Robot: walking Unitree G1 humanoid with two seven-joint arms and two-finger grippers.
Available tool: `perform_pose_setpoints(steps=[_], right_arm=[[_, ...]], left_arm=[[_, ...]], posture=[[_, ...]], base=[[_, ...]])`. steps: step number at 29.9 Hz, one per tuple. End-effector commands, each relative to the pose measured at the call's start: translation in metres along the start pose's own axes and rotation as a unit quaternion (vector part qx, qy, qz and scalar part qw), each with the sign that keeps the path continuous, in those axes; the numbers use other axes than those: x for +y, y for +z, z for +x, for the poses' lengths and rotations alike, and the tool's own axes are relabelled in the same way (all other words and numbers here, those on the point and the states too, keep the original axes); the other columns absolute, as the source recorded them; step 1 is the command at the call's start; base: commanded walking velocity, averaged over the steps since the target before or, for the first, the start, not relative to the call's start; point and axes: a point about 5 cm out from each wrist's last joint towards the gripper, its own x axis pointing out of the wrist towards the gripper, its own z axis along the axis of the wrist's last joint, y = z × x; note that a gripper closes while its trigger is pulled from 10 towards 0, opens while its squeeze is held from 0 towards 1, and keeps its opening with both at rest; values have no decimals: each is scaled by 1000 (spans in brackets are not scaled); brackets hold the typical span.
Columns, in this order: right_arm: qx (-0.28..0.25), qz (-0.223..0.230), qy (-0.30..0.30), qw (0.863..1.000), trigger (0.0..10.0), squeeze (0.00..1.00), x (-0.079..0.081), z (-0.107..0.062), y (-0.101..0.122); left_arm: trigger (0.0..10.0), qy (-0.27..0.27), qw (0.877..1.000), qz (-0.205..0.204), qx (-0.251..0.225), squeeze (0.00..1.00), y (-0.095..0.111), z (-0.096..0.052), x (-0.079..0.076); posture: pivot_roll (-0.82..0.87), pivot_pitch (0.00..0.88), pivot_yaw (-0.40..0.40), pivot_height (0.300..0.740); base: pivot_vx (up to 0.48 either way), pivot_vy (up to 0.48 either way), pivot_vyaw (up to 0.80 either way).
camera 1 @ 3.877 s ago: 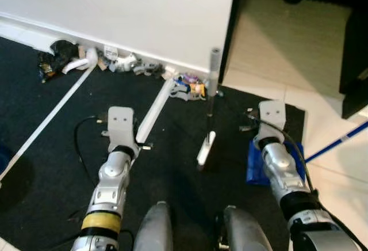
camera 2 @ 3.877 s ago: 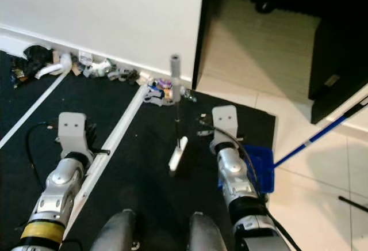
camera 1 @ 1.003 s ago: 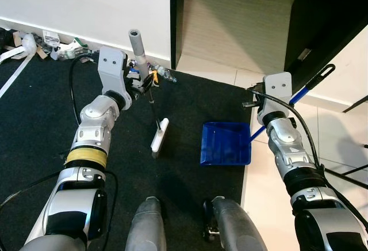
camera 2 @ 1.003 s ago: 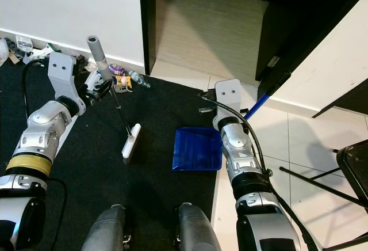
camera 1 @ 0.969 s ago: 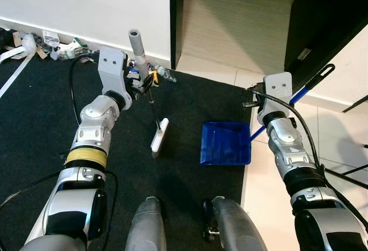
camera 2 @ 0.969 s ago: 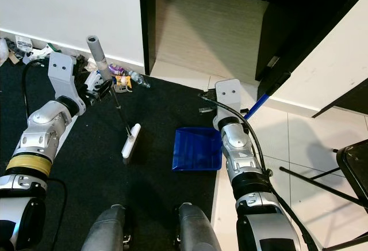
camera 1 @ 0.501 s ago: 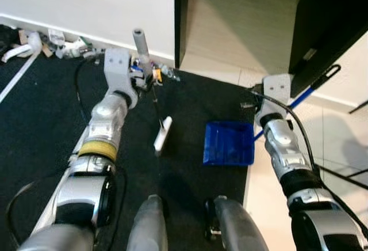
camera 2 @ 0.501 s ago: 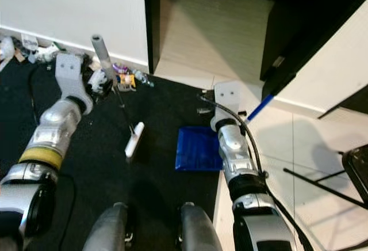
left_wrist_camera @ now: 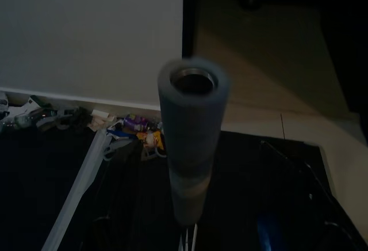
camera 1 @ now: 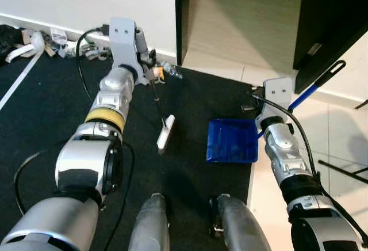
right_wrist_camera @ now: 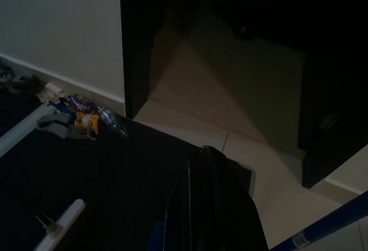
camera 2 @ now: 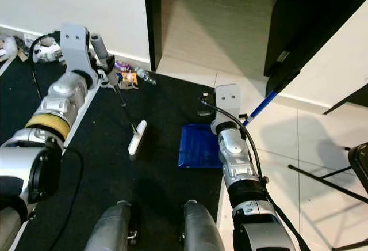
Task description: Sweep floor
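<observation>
A broom with a grey foam-topped handle (left_wrist_camera: 192,130) stands tilted on the black carpet, its white head (camera 1: 165,132) down near the middle. My left gripper (camera 1: 148,67) is open around the handle's upper part, close to the white wall. A blue dustpan (camera 1: 231,141) lies flat at the carpet's right edge. Its blue handle (camera 1: 305,95) slants up to the right behind my right wrist. My right gripper (camera 1: 263,118) is at the handle's lower end and is shut beside it, its fingers hidden under the wrist. Coloured litter (camera 1: 160,72) lies against the wall beside the broom.
More scraps (camera 1: 34,38) line the baseboard to the left, and a white strip (camera 1: 17,84) crosses the carpet. A dark door frame (camera 1: 181,15) opens onto a tiled room. Pale tiles (camera 1: 339,147) and thin black chair legs (camera 1: 345,167) are on the right.
My left arm has stretched forward and up towards the wall, with the broom's handle between its open fingers. The view shifted a little. My right arm has moved too, and the dustpan now lies to its left.
</observation>
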Motion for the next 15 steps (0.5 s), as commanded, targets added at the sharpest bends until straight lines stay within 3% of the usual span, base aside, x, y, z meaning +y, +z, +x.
perform_pose_setpoints(steps=[1,2,3,4,5,15], right_arm=[[11,5,-8,1000,10000,0,-2,-4,-5],[11,5,-9,1000,10000,0,-3,-4,-5],[11,5,-9,1000,10000,0,-3,-4,-5],[11,4,-8,1000,10000,0,-3,-4,-4],[11,4,-8,1000,10000,0,-3,-4,-4],[5,-2,-13,1000,10000,0,-11,0,1]], left_arm=[[9333,2,1000,-7,16,0,-9,-1,-2],[7098,4,1000,-14,14,0,-8,-1,-2],[2196,5,1000,-18,14,0,-8,-1,-1],[2196,6,999,-29,14,0,-9,-1,-1],[78,5,999,-35,15,0,-9,-1,-1],[0,-1,999,-53,13,0,-10,-1,-1]], posture=[[-99,158,-10,740],[-99,158,-10,740],[-105,159,-14,740],[-112,161,-17,740],[-116,161,-19,740],[-119,145,-25,740]], base=[[0,0,0],[0,0,0],[0,0,0],[0,0,0],[0,0,0],[0,0,0]])
